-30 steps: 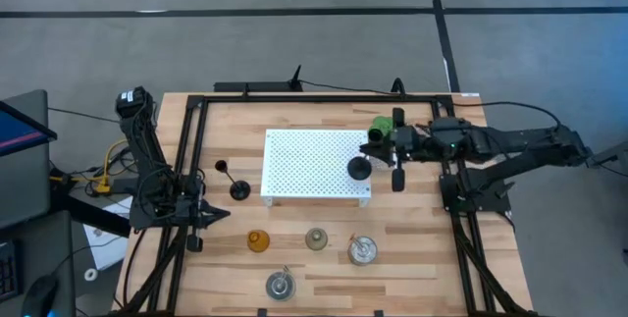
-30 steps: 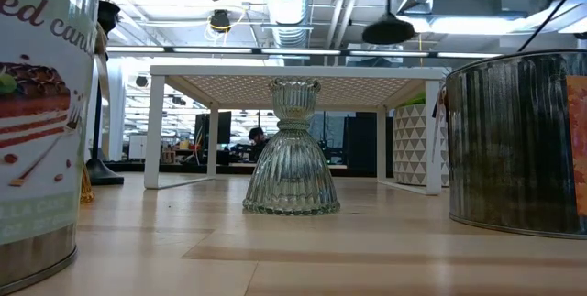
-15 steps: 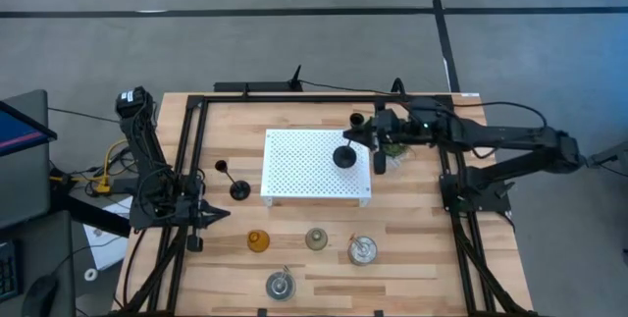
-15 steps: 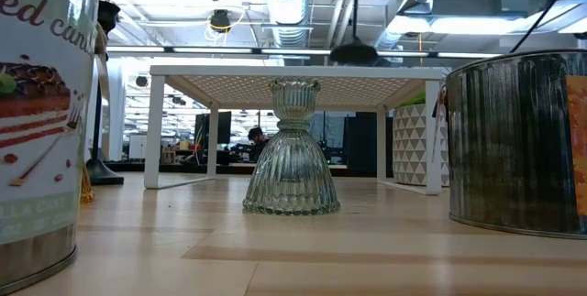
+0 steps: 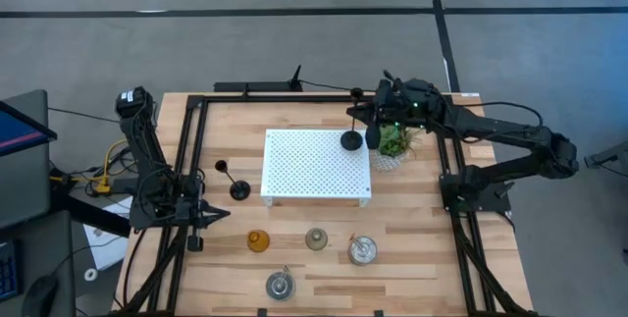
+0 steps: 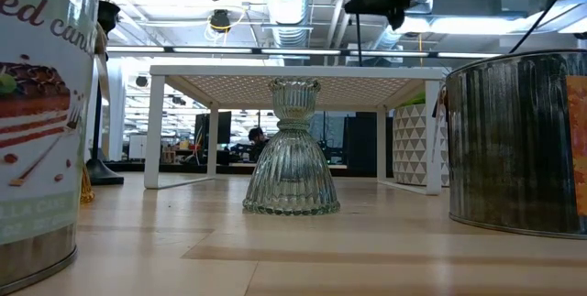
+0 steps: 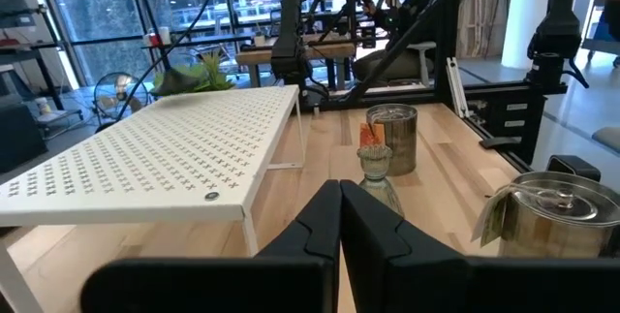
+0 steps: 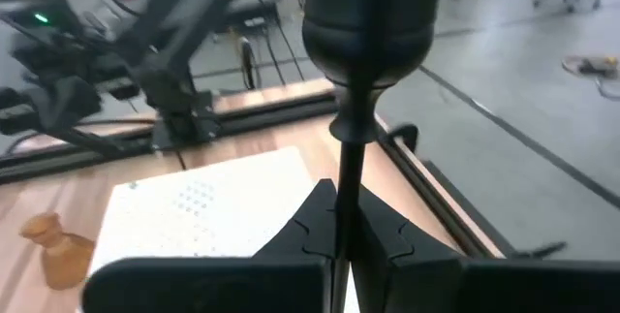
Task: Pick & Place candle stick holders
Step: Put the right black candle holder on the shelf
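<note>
My right gripper [image 5: 369,129] is shut on a black candle stick holder [image 5: 351,141] with a thin stem. Its round base is over the far right corner of the white perforated tray [image 5: 304,175]. The low view shows the stem [image 6: 358,30] reaching down to the tray top; I cannot tell whether the base rests there. The other black holder [image 5: 236,187] stands on its base left of the tray. The amber [image 5: 257,241], grey-green [image 5: 317,238] and two silver holders [image 5: 362,250] [image 5: 281,285] stand near the front. My left gripper [image 5: 218,215] waits shut at the left. My right gripper [image 8: 341,197] pinches the black holder's thin stem [image 8: 349,163] between its two fingers, below the cup [image 8: 368,13]. The fingers come from the table's right, slanting down, and lie across the stem. The holder stands about upright, cup up; the fingers hide its base in the wrist view.
A green potted plant [image 5: 392,142] stands just right of the tray, under my right arm. The black arm frames [image 5: 186,160] run along both sides of the table. Bare wood lies between the tray and the front row of holders.
My right gripper has carried the black holder toward the table's far edge over the tray's right part and has lowered it. In the low view its base hung above the tray top before and is now hidden down at the tray top.
</note>
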Action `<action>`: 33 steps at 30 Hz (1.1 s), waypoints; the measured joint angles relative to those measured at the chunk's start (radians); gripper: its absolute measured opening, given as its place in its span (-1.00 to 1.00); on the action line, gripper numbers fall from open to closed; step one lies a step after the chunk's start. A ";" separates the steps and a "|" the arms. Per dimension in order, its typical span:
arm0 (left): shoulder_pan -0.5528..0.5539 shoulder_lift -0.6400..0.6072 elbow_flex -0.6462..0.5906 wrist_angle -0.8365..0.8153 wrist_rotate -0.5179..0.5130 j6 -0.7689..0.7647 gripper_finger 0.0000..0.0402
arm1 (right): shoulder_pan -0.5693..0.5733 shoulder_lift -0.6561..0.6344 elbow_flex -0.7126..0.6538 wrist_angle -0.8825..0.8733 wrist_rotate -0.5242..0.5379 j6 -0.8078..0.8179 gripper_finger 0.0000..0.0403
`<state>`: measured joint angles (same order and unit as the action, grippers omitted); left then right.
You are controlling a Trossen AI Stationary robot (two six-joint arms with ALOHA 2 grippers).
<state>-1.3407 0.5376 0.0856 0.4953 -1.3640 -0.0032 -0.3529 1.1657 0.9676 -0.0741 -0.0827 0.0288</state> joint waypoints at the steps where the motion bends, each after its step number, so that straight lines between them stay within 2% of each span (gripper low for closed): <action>1: 0.000 0.000 0.000 0.000 0.000 0.000 -0.96 | -0.008 0.000 0.000 -0.011 0.000 0.002 -0.99; 15: 0.000 0.000 0.000 0.000 0.000 -0.001 -0.96 | -0.037 -0.002 0.000 -0.077 -0.006 0.020 -0.98; 33: 0.000 0.000 0.000 0.000 0.000 -0.001 -0.96 | -0.033 -0.010 -0.001 -0.133 -0.024 0.023 -0.68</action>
<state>-1.3407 0.5377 0.0856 0.4953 -1.3643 -0.0040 -0.3859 1.1557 0.9665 -0.2072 -0.1067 0.0520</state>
